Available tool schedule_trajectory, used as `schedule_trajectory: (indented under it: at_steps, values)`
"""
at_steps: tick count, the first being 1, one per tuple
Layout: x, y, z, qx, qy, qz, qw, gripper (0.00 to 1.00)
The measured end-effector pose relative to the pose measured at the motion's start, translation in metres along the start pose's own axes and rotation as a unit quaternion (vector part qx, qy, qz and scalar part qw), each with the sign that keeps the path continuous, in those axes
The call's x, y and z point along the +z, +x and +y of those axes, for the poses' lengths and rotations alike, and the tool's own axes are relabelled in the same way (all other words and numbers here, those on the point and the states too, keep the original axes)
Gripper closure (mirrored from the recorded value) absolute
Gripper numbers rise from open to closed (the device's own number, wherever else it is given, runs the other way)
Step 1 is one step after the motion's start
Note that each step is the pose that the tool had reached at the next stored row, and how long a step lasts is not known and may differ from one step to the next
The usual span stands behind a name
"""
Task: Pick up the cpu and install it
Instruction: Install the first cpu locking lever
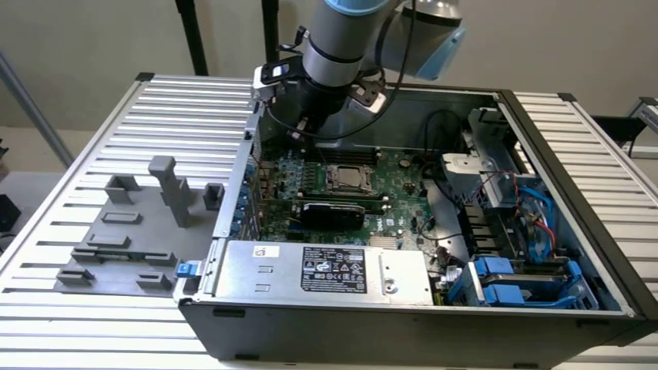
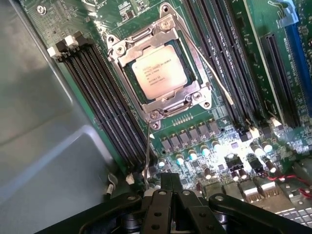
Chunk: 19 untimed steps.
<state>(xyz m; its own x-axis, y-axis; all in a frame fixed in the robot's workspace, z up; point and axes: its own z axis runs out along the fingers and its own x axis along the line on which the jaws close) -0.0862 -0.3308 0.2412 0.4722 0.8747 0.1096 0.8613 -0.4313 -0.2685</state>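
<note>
End effector (image 2: 163,192) closed, empty, hovering off to the side of cpu (image 2: 160,72) seated in socket (image 2: 158,68); chip light, rigid, fragile; grip by opposite edges

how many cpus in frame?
1. The cpu sits in the motherboard socket, inside its metal frame, between the RAM slot banks; in the exterior view it is mid-board. Parts of the case are hidden behind the arm, so others can't be ruled out.

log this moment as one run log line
gripper: shut, empty | silvery square cpu: seated in metal-framed socket | arm: above green motherboard
</note>
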Motion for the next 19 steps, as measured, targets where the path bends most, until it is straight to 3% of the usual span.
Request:
schedule_trajectory:
  at_steps: [4, 9, 11, 16, 19]
  values:
    - [0.0003, -0.0011, -0.0015, 0.011, 0.0054, 0.0088, 0.9999, 0.89]
    - [0.0004, -0.0015, -0.0023, 0.034, 0.0062, 0.0186, 0.9992, 0.89]
    - [0.0005, -0.0018, -0.0028, 0.042, 0.0072, 0.0238, 0.9988, 0.89]
    - [-0.0008, -0.0021, -0.0042, 0.055, 0.0151, 0.0446, 0.9974, 0.89]
    - [-0.003, -0.0019, -0.0047, 0.059, 0.019, 0.0538, 0.9966, 0.89]
